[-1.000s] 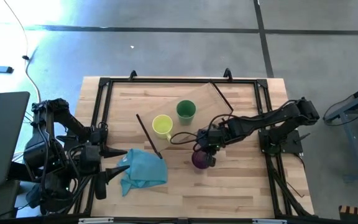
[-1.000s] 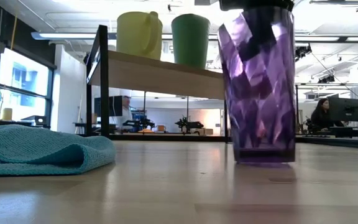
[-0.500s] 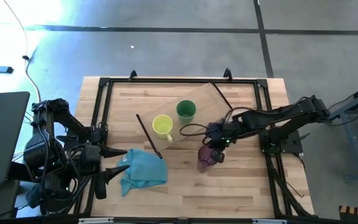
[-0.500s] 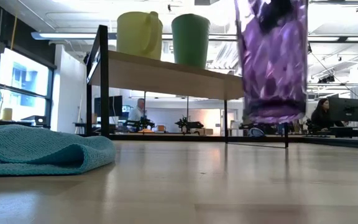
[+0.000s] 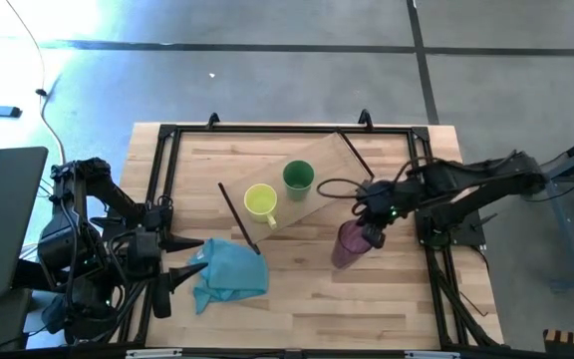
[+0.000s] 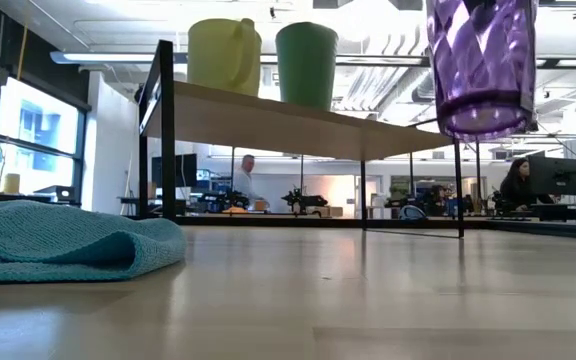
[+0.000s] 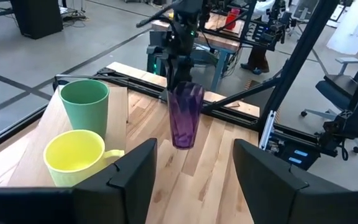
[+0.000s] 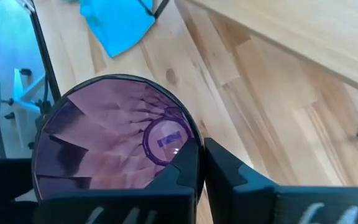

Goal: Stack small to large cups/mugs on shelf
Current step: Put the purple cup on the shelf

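Note:
The translucent purple tumbler (image 5: 350, 245) hangs in the air over the table's right half, held by my right gripper (image 5: 372, 214), which is shut on it. In the low view the tumbler's base (image 6: 480, 110) is well above the tabletop. The yellow mug (image 5: 260, 202) and the green cup (image 5: 298, 178) stand side by side on their bases on the light-wood shelf (image 5: 327, 158), green beyond yellow. My left gripper (image 5: 189, 261) waits open at the table's left, next to the teal cloth. My right gripper holds the tumbler by its rim (image 8: 194, 142), with one finger inside the tumbler and the other finger (image 8: 235, 177) outside its wall. The fingers come from above, pointing down. The tumbler hangs below them, lifted clear of the table and nearly upright (image 7: 185, 115).
A teal cloth (image 5: 229, 269) lies crumpled on the table's near left part. The shelf's black legs (image 6: 166, 130) stand at its ends, and a black frame (image 5: 431, 199) runs round the table. Bare shelf board shows to the right of the green cup (image 6: 368, 135).
My right gripper has lifted the purple tumbler off the tabletop, where it stood a second ago, and carried it up and toward the table's right edge. The tumbler now hangs clear of the wood. The mug, the cup and the cloth have stayed put.

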